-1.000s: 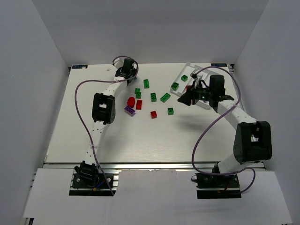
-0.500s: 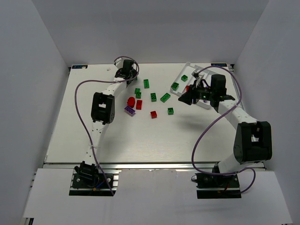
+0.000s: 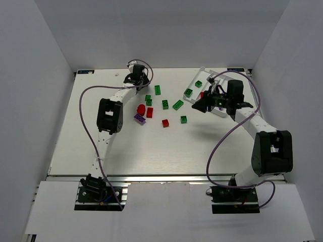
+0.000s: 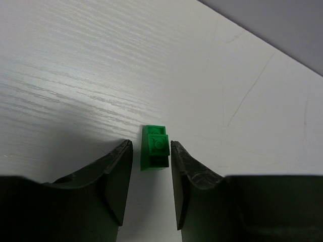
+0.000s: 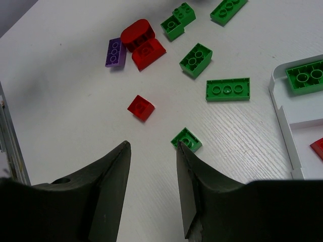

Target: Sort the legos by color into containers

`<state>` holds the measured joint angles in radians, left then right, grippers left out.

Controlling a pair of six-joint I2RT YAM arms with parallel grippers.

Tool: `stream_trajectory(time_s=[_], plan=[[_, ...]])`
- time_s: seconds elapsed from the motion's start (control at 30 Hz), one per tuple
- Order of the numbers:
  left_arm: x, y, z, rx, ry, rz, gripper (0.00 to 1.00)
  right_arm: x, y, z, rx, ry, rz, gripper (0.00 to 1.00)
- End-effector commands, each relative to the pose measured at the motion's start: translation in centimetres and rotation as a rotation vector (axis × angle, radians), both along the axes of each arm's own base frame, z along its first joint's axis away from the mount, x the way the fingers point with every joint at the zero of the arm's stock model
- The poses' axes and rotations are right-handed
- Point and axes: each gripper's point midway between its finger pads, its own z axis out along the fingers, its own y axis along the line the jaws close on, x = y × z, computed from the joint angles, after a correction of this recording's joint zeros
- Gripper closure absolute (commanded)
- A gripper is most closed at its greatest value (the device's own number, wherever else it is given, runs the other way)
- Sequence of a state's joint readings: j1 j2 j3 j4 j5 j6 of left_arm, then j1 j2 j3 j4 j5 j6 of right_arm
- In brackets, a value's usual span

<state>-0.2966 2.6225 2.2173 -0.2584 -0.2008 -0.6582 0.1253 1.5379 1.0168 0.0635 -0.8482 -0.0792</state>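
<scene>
Left tool, fingers apart, brackets only the near end of a green brick on the desk, well apart from the tray; closing may squirt it away. Right tool gapes empty.

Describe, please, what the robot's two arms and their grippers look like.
The left arm and right arm have slim white links joined by bulky black joint housings, and a thin purple cable loops loosely alongside each. The left gripper and right gripper each have two matte black fingers with curved outer backs and flat inner faces. No markings show.
</scene>
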Motion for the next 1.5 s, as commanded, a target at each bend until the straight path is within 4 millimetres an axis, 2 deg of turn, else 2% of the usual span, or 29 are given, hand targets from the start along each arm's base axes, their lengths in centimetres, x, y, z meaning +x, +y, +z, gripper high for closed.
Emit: stream_trajectory(time_s=[0.0,0.07,0.27,0.43,0.53,0.63,0.67,0.77,0.83,0.87,0.9,0.93,0.97,1.03,1.07,1.13,1.17,1.27,1.3,1.47], plan=[[-4.8,1.8,-6.2,0.155,0.248,-0.051,0.53,0.7,0.2,2.1,0.027,-0.065,0.015,0.53],[-4.6,1.5,-6.0,0.166,0.242,-0.061,0.53,0.6,0.3,2.0,0.027,-0.064,0.017,0.53],[-4.8,0.8,-6.8,0.171,0.254,-0.079,0.55,0.5,0.2,2.1,0.027,-0.065,0.015,0.53],[-5.2,0.5,-7.3,0.169,0.262,-0.090,0.64,0.5,0.2,2.2,0.025,-0.068,0.015,0.53],[-5.2,0.6,-6.6,0.175,0.246,-0.099,0.71,0.4,0.2,2.1,0.025,-0.066,0.016,0.53],[-4.9,0.4,-5.0,0.172,0.211,-0.109,0.77,0.5,0.2,2.2,0.027,-0.068,0.018,0.53],[-4.6,0.1,-3.5,0.159,0.181,-0.120,0.80,0.4,0.2,2.2,0.027,-0.066,0.019,0.54],[-4.2,-0.6,-1.0,0.125,0.125,-0.141,0.92,0.4,0.3,2.7,0.030,-0.077,0.027,0.58],[-3.9,-1.8,1.8,0.058,0.078,-0.166,0.95,0.3,0.4,2.9,0.033,-0.075,0.034,0.62],[-3.8,-2.4,2.8,0.034,0.060,-0.175,0.97,0.3,0.4,3.2,0.035,-0.080,0.037,0.67],[-3.7,-3.4,5.0,0.004,0.016,-0.196,0.98,0.3,0.4,3.3,0.036,-0.083,0.038,0.70],[-3.7,-4.1,6.3,-0.016,-0.008,-0.209,0.98,0.2,0.5,3.5,0.038,-0.084,0.046,0.75],[-4.0,-4.8,6.9,-0.035,-0.020,-0.223,1.00,0.3,0.5,3.9,0.039,-0.091,0.046,0.84],[-4.6,-7.0,9.8,-0.087,-0.075,-0.271,1.00,0.5,0.5,4.5,0.037,-0.100,0.042,0.93],[-5.2,-8.2,10.5,-0.110,-0.082,-0.309,1.00,0.5,0.4,4.7,0.034,-0.099,0.038,0.99],[-6.3,-10.3,11.3,-0.128,-0.096,-0.354,1.00,0.8,0.2,5.9,0.034,-0.125,0.029,1.00],[-7.0,-11.2,12.5,-0.151,-0.114,-0.383,1.00,0.9,0.0,6.3,0.036,-0.132,0.025,1.00],[-8.8,-14.3,13.6,-0.203,-0.134,-0.459,1.00,1.4,-1.0,7.6,0.041,-0.152,-0.006,1.00],[-9.6,-15.9,13.9,-0.222,-0.142,-0.492,1.00,1.4,-1.3,8.2,0.042,-0.164,-0.011,1.00],[-11.9,-20.9,14.4,-0.287,-0.150,-0.594,1.00,1.7,-2.8,8.7,0.038,-0.165,-0.052,1.00]])
